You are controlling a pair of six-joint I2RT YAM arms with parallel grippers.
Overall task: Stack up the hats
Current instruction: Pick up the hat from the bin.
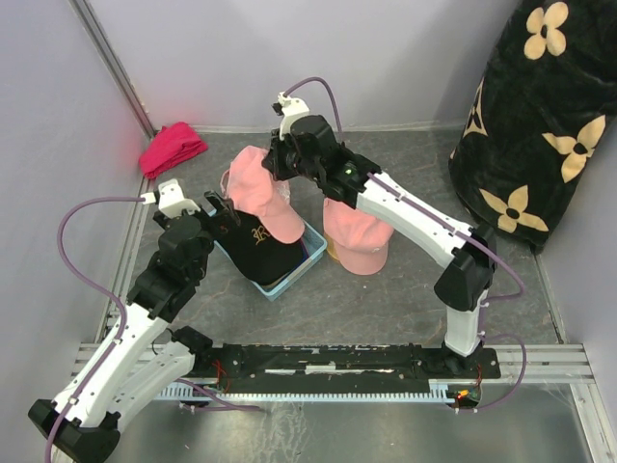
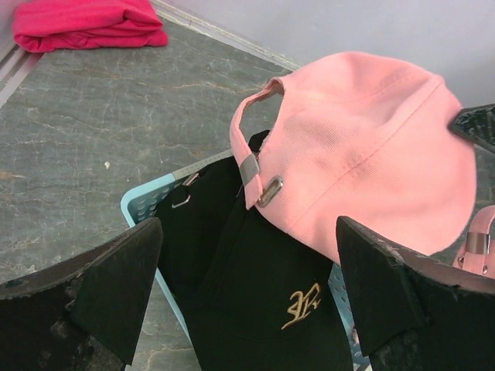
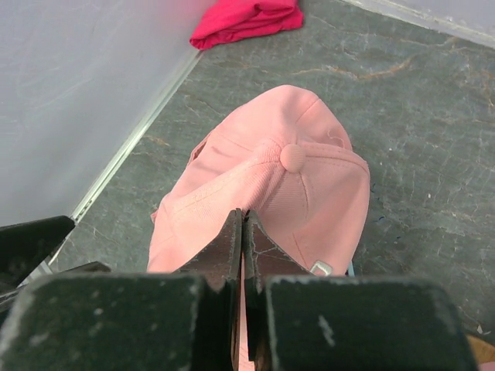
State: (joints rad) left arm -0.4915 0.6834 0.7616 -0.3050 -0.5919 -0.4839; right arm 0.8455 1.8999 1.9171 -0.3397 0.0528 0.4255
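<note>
A light pink hat (image 1: 258,198) (image 2: 363,147) (image 3: 286,178) hangs tilted over a black hat (image 1: 253,246) (image 2: 255,294) with a gold logo, which lies in a light blue basket (image 1: 294,275) (image 2: 143,202). My right gripper (image 1: 277,159) (image 3: 244,220) is shut on the pink hat, with pink fabric pinched between its fingers. My left gripper (image 1: 214,207) (image 2: 249,270) stands wide open just left of the basket, its fingers (image 2: 116,286) either side of the black hat without touching it. Another pink hat (image 1: 355,241) (image 2: 479,243) sits to the right of the basket.
A folded red-pink cloth (image 1: 172,148) (image 2: 89,23) (image 3: 247,17) lies at the back left by the wall. A big black bag with cream flowers (image 1: 540,116) fills the back right corner. Walls close in at the left and back.
</note>
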